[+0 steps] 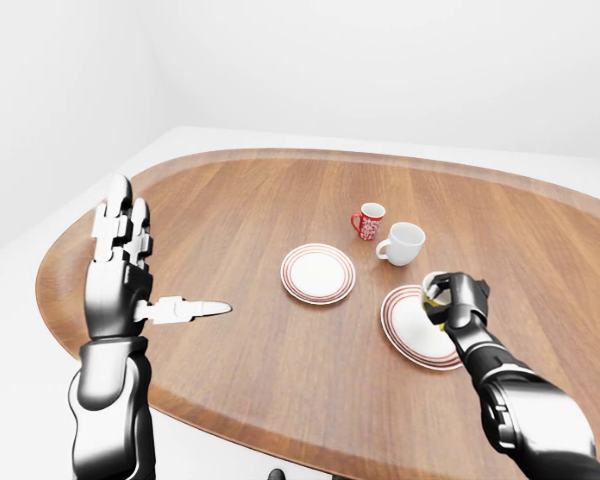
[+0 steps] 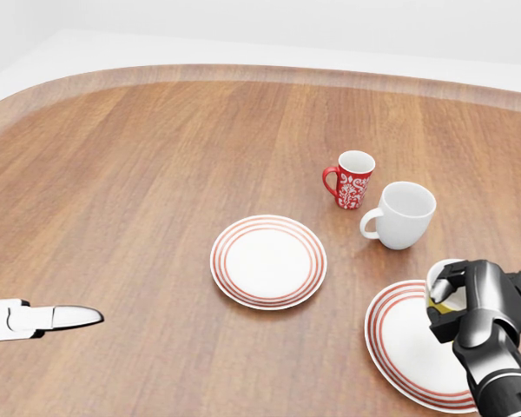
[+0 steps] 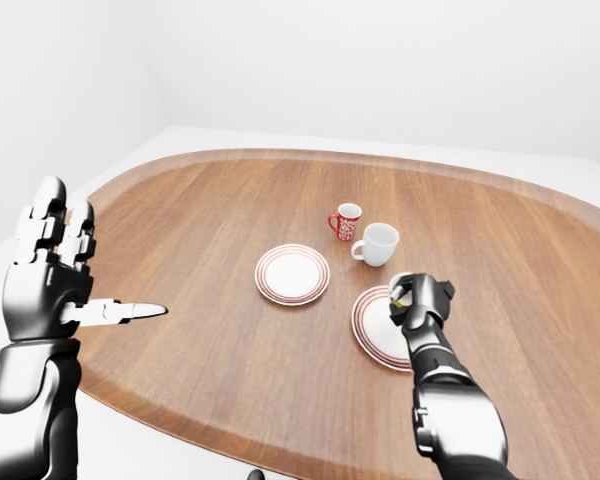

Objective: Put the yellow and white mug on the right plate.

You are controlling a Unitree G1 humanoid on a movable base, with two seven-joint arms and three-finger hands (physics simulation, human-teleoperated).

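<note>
1. Holding the yellow and white mug (image 2: 441, 292) over the top edge of the right plate (image 2: 405, 340), the right hand (image 2: 473, 306) has its fingers wrapped round it; only a sliver of white rim and a patch of yellow show between the fingers, so I cannot tell whether the mug already touches the plate or hangs just above it.
2. To do this step well, I judge the mug should be brought a little toward the plate's white centre, away from the striped rim, kept upright, and lowered until its base sits flat before the fingers let go.
3. The release should be straight and gentle, since a sideways drag could tip the mug or slide the plate on the smooth wood.
4. The white mug (image 2: 404, 214) stands just above the right plate in the head view, with the red patterned mug (image 2: 354, 179) beside it; the withdrawing hand should stay clear of both.
5. The left hand (image 1: 120, 270) is raised well apart at the left of the left-eye view, fingers spread and holding nothing.
6. The left plate (image 2: 268, 261) lies bare between the two hands.
7. The wooden table (image 2: 139, 174) is oval and glossy, its grain running from front to back, set in a plain white room with bare walls and pale floor.
</note>
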